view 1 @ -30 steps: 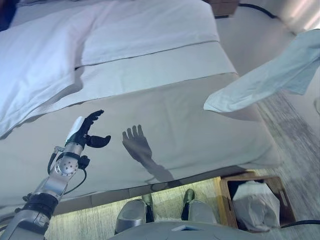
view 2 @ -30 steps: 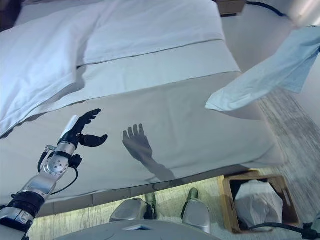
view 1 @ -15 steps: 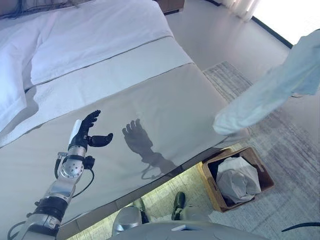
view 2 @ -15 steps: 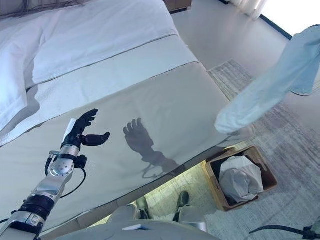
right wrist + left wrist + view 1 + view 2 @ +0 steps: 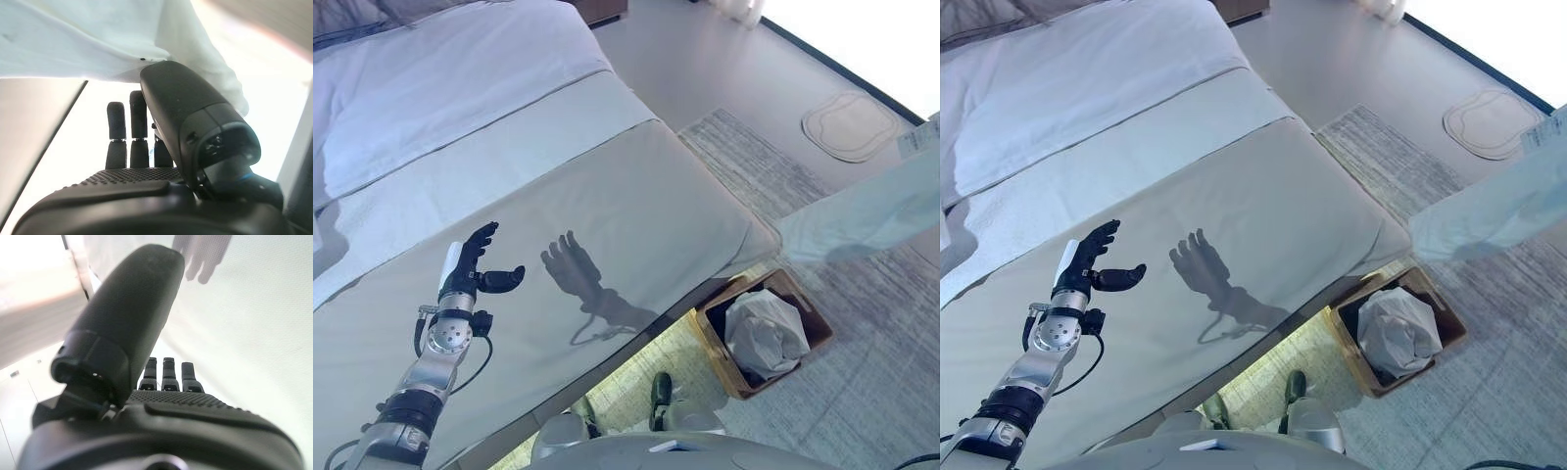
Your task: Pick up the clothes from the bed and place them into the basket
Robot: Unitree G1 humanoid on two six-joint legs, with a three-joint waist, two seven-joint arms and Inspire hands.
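The left hand [image 5: 470, 271] hangs over the grey cover of the bed [image 5: 636, 186], fingers straight and spread, thumb out to the side, holding nothing; its wrist view shows the same relaxed fingers above the bedding. A pale blue garment [image 5: 862, 211] hangs in the air off the bed's right side, above the rug [image 5: 881, 323] and higher than the basket [image 5: 717, 338], with its upper end running out of the picture at the right edge. The right hand [image 5: 161, 117] appears only in its own wrist view: the cloth drapes over the thumb and the fingers stand fairly straight beside it, but thumb and fingers pinch the cloth. The basket, a brown open box, sits on the floor just beside the foot corner of the bed and already contains a crumpled white garment [image 5: 766, 333]. A pale mat [image 5: 850, 125] lies on the floor farther off.
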